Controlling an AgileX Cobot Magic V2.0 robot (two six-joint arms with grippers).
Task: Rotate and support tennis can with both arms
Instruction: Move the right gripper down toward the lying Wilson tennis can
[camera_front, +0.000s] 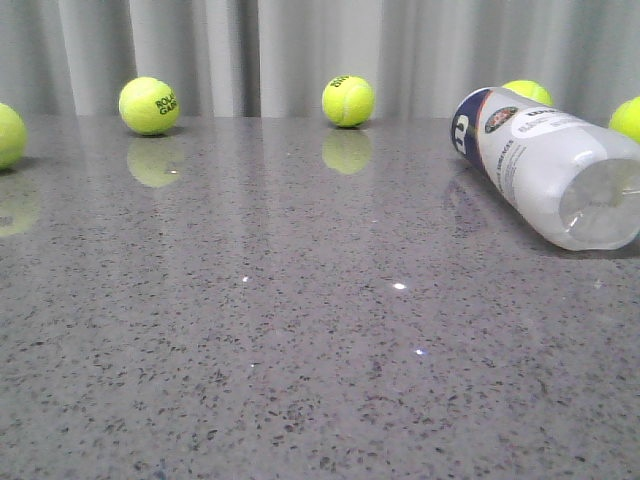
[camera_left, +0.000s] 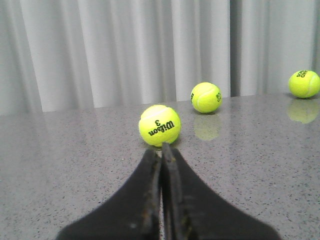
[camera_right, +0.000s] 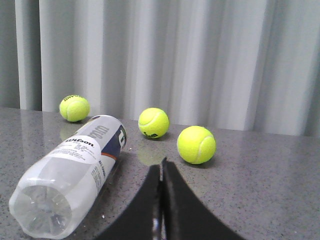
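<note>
I see one grey speckled table (camera_front: 300, 350) and one tennis can (camera_front: 555, 175) lying on its side at the table's right, its clear end toward the camera. The front view shows five yellow-green tennis balls, among them one at far left (camera_front: 8, 135), one left of centre (camera_front: 149, 105) and one at centre back (camera_front: 348, 100). My left gripper (camera_left: 161, 150) is pinched closed, empty, just short of a Wilson 3 ball (camera_left: 159, 125). My right gripper (camera_right: 161, 167) is also closed, holding nothing, beside the can.

Tennis can (camera_front: 548, 165) laid on its side on table (camera_front: 300, 340), at 2 o'clock from table centre. Four balls ranged along far edge: 10 (camera_front: 149, 105), 12 (camera_front: 348, 100), two behind can (camera_front: 528, 92) (camera_front: 628, 118). Fifth ball (camera_front: 10, 135) at 9.
</note>
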